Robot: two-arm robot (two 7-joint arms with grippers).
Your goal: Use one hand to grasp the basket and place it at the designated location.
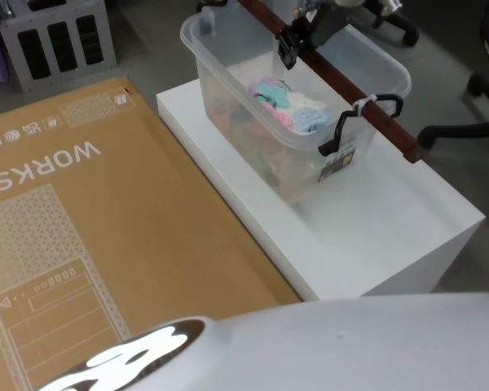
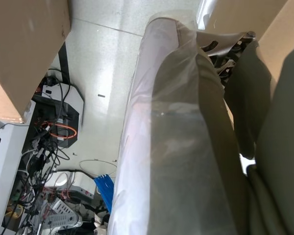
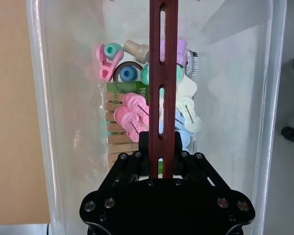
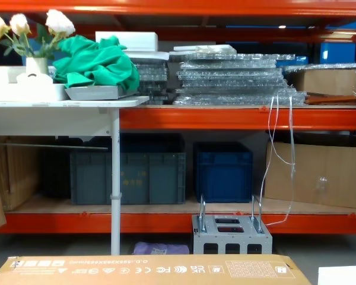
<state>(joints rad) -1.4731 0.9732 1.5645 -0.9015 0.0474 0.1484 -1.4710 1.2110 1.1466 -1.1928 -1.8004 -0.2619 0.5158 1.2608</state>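
Head view: large translucent clear plastic tub (image 1: 293,122) standing on a white box-like platform (image 1: 375,236), toward its far left part, pastel clothes pegs (image 1: 289,106) heaped inside; long dark red-brown bar handle (image 1: 342,90) running lengthwise over the rim, tied by a white zip tie (image 1: 363,103) to a black hook (image 1: 342,134) at the near end. Black two-finger right gripper (image 1: 288,49) coming down from above onto the bar, around its middle. Flat brown cardboard carton (image 1: 90,236) lying just beside the platform on the left; grey metal box with slots (image 1: 53,41) on the floor beyond; office chair bases (image 1: 473,122) on the right. Left wrist view: left gripper's state impossible to tell; cables and floor clutter (image 2: 49,147) below, translucent film-wrapped surface (image 2: 176,147) close to the lens. Right wrist view: black fingers (image 3: 142,147) closed on both sides of the slotted bar, pegs and tub floor beneath. Chest view: orange warehouse shelving (image 4: 225,119) with blue crates (image 4: 222,172), white table (image 4: 65,104) bearing green cloth and flowers. Likely risks: narrow bar slipping or twisting in the pinch, tub tilting endwise if gripped off balance, zip-tied hook letting go under load, tub catching the carton's edge on the way across.
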